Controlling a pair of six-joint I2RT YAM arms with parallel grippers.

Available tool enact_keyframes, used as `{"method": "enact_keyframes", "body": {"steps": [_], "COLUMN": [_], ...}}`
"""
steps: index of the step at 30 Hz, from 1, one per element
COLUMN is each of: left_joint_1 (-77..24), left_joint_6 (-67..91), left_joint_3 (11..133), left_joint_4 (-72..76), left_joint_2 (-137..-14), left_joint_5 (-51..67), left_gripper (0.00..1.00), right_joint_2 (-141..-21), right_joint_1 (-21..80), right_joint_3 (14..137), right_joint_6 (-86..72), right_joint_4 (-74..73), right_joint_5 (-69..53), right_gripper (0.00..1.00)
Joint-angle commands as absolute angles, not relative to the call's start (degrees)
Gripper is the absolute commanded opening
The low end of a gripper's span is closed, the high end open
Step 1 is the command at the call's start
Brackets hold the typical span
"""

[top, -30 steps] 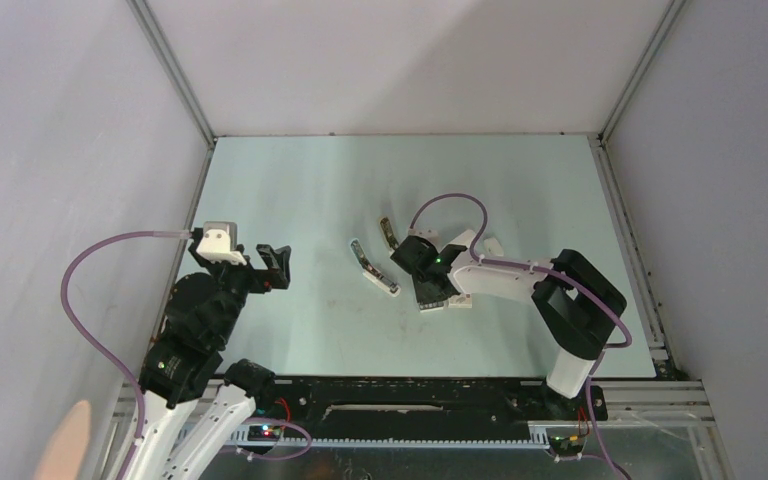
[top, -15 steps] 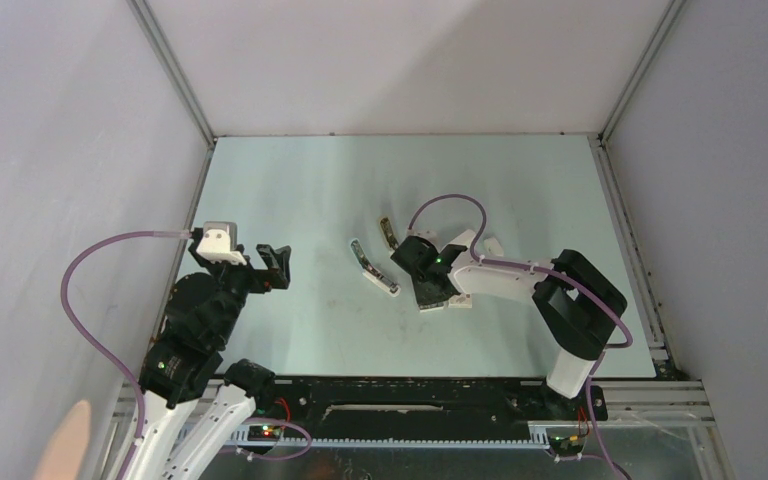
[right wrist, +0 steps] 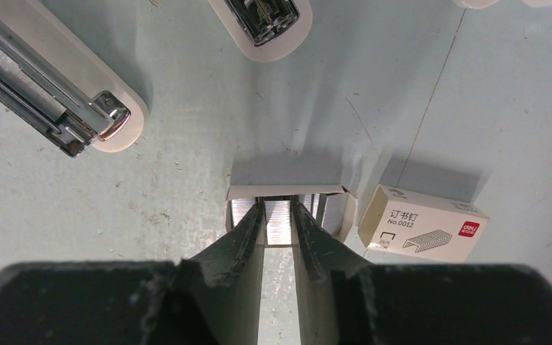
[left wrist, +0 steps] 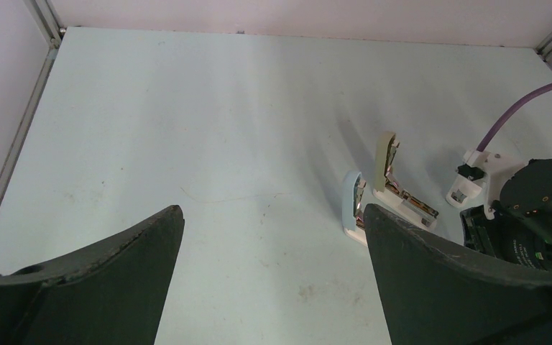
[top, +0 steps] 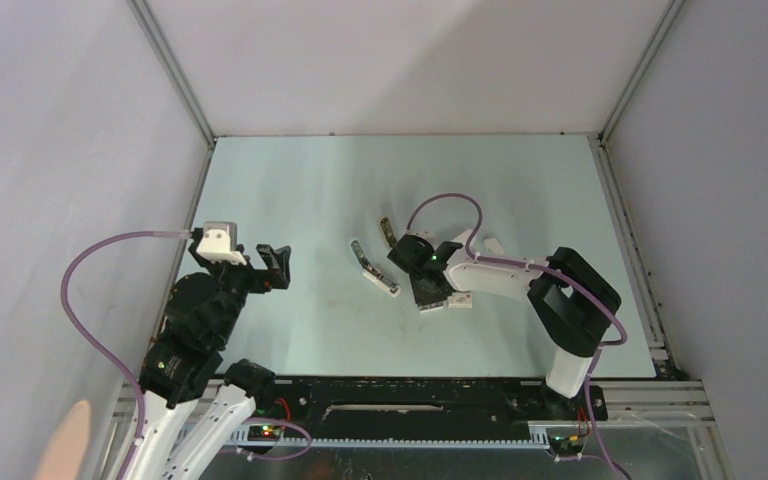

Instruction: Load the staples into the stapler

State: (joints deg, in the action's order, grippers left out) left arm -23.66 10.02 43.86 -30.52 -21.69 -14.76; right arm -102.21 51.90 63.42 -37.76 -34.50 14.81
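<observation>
The staples [right wrist: 279, 231] lie as silvery striped strips in a small open cardboard tray [right wrist: 287, 191]. My right gripper [right wrist: 278, 208] reaches down into that tray, its two dark fingers pressed against either side of one strip. An opened stapler [right wrist: 50, 86] with its metal channel exposed lies at the upper left of the right wrist view, and a second stapler [right wrist: 262, 21] shows at the top edge. From above, both staplers [top: 372, 268] lie just left of the right gripper [top: 428, 298]. My left gripper [left wrist: 273, 230] hangs open over bare table, well left of them.
A small white printed staple box [right wrist: 424, 233] sits just right of the tray, nearly touching it. The enclosure's white walls and metal frame [top: 175, 75] bound the pale green table [top: 300, 200]. A purple cable [top: 450, 205] loops over the right wrist.
The right gripper has shifted slightly left and away over the tray. The left arm has not moved.
</observation>
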Motion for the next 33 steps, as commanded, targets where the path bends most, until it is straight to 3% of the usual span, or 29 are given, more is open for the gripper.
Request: {"method": "enact_keyframes", "body": {"steps": [1, 6, 18, 33], "left_joint_1": [-23.8, -23.8, -23.6, -22.5], "left_joint_6": [9.5, 9.5, 9.5, 9.5], "left_joint_3": [43.7, 43.7, 43.8, 43.9], "left_joint_4": [-28.3, -28.3, -28.3, -28.5], "left_joint_2": [-21.8, -21.8, -23.1, -24.8], "left_joint_5": [-14.4, -14.3, -14.2, -13.9], "left_gripper": [0.98, 0.98, 0.98, 0.98], "right_joint_2": [-102.9, -99.7, -90.3, -96.3], "right_joint_1": [52.1, 53.4, 52.1, 43.3], "right_joint_3": [64.8, 64.8, 64.7, 64.6], "right_joint_6": [-37.9, -35.4, -19.9, -3.7], "right_joint_4": [-34.8, -33.4, -24.5, -10.1], "right_joint_5": [15.6, 16.2, 10.1, -0.2], "right_gripper": [0.20, 0.14, 0.13, 0.13]}}
